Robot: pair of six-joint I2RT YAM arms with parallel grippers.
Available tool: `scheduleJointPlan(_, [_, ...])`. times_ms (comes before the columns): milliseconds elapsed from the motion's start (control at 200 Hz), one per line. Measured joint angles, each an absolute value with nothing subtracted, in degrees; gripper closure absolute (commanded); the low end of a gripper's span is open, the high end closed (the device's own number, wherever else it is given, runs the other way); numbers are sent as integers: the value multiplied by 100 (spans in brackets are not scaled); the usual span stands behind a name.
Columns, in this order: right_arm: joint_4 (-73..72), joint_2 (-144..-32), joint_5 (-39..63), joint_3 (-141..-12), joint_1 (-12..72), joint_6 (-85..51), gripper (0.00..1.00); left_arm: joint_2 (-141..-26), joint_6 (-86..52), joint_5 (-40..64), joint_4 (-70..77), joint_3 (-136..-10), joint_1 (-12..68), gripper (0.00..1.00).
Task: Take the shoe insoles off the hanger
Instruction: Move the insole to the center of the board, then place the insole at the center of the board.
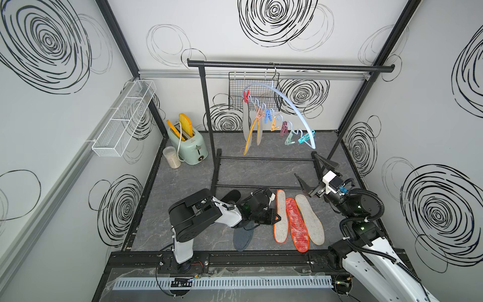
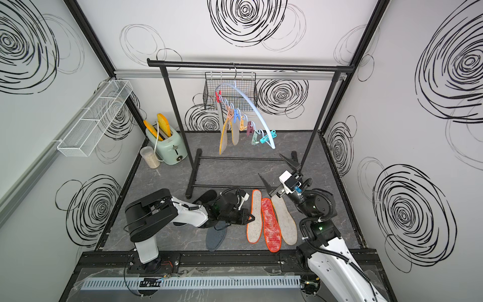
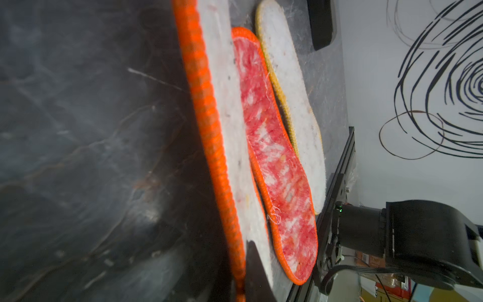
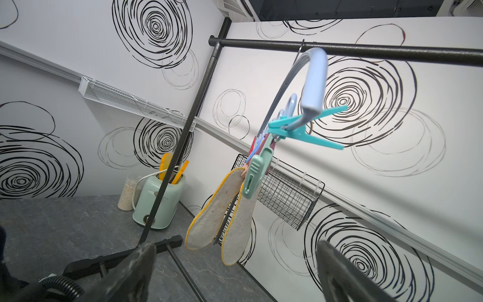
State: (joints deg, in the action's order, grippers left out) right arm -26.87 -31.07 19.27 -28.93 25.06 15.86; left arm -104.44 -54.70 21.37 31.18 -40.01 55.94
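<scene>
Bright, even light in both top views, soft shadows on the tabletop (image 1: 183, 188), wide-angle bending at edges, left wrist view dim and smeared, right gripper (image 4: 234, 245) out of focus

Pale blue hanger (image 4: 315, 86) on black garment rail (image 4: 366, 51); yellow-edged felt insoles (image 4: 209, 214) pegged beneath; right gripper (image 4: 235, 245) jaws spread wide.

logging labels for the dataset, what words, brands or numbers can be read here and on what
No text here can be read.
Mint-green toaster: small mark on its front, too small to read.
Orange box past the table edge, left wrist view: print too blurred to read.
The insoles and the hanger: no lettering visible.
</scene>
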Motion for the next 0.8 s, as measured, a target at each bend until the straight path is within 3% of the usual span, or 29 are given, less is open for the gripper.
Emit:
scheduleJointPlan(170, [-2687,-3111,1927,-2893,2506,1586,3,-9797,-5502,2053,3085,-3380,5446,97])
scheduleJointPlan(395, [-2687,-3118,1903,-2893,2506,1588,3,-9697,-5424,2036,2910,-3306,5468,53])
scheduleJointPlan(465, [-2674,-3083,1831,-2893,2512,1590,3,-9675,-5347,2014,2773,-3319,5468,44])
scheduleJointPlan(800, [-2567,-2735,1081,-2915,2532,1605,2,-7990,-4674,1446,1039,-3404,5196,36])
